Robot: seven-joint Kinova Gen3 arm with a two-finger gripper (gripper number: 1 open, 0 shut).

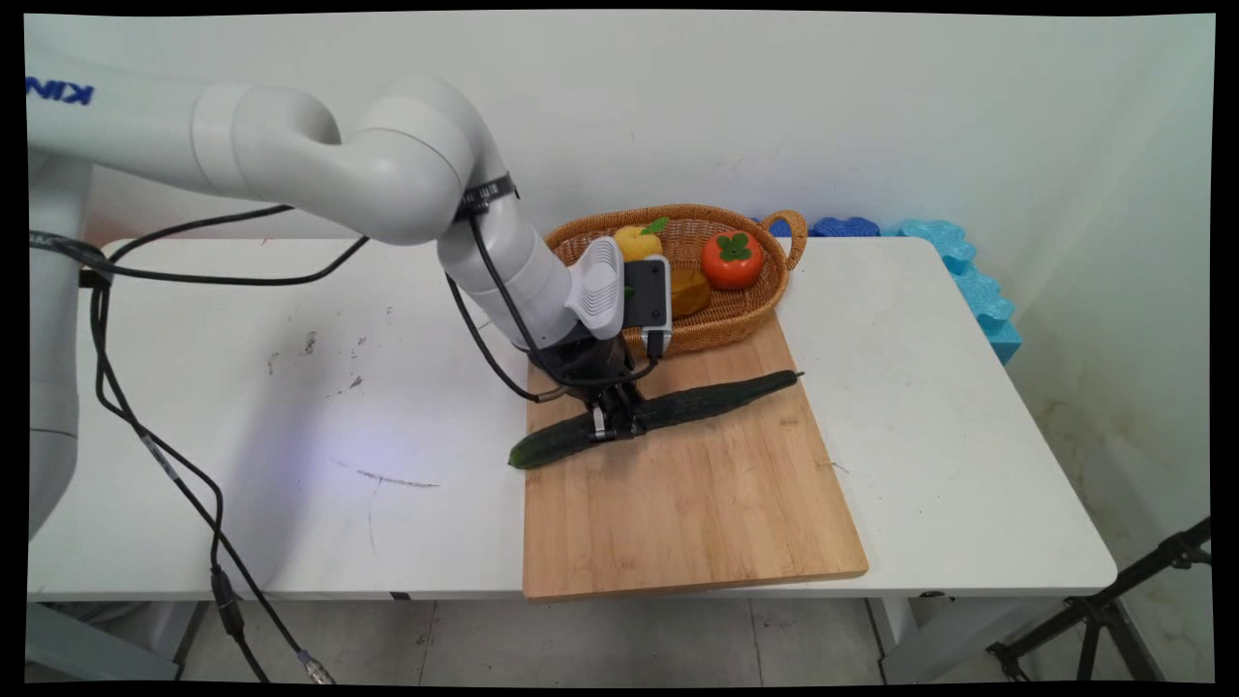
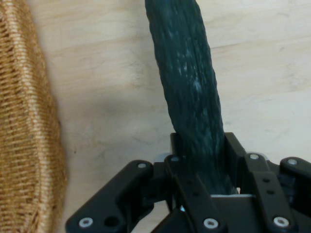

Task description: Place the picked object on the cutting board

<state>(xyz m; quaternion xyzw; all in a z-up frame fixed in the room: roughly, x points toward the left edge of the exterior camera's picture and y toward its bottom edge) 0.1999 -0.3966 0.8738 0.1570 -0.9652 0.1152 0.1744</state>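
The black two-finger end effector (image 1: 614, 424) is clamped around the long dark-green cucumber (image 1: 697, 399), left of its middle, on the wooden cutting board (image 1: 678, 513) beside the woven wicker basket (image 1: 745, 310). The cucumber looks firm, slightly slick, and likely to tip when held off-centre.

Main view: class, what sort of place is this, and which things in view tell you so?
Probably a robotics lab set up like a kitchen counter: a white table against a bare wall, a cutting board with a cucumber in the gripper, and a wicker basket of fruit.

White rounded arm (image 1: 319, 160), black cables (image 1: 155, 426), black screw-studded pincer (image 2: 201, 167).
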